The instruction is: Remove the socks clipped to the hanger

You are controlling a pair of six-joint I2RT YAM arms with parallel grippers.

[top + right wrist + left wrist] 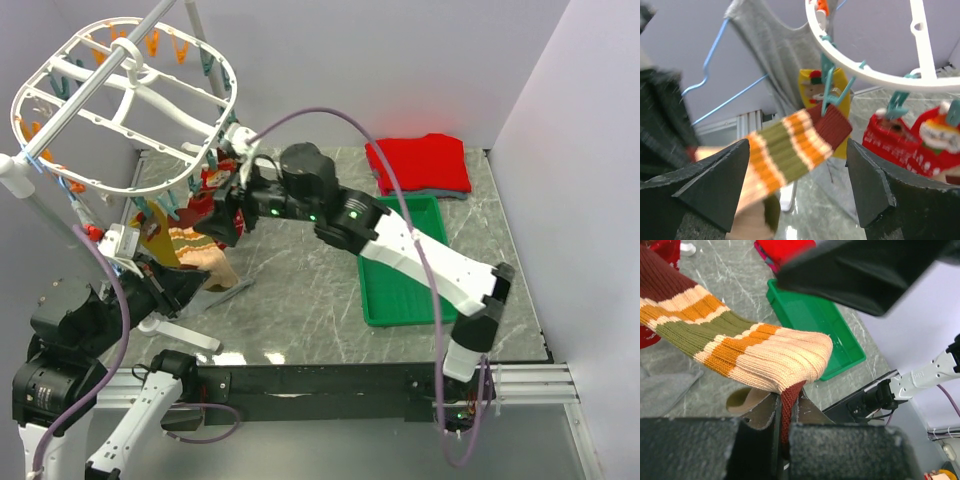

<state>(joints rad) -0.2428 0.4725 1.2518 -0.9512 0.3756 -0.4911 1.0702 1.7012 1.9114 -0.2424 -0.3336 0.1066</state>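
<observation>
The white oval hanger (120, 95) hangs at the far left, with orange and teal clips on its rim (875, 77). A striped tan, orange and olive sock (740, 347) with a maroon cuff (832, 125) hangs from a teal clip (832, 92). My left gripper (785, 412) is shut on its maroon toe end and holds the sock stretched out. My right gripper (797, 185) is open just below the rim, with the striped sock between its fingers (715, 180). A mustard-yellow sock (832, 82) and red festive socks (912, 145) hang beside it.
A green tray (400, 265) lies at mid-right with a folded red garment (420, 165) behind it. A grey top (775, 45) on a blue wire hanger hangs behind the rack. A white stand foot (180, 335) lies at front left.
</observation>
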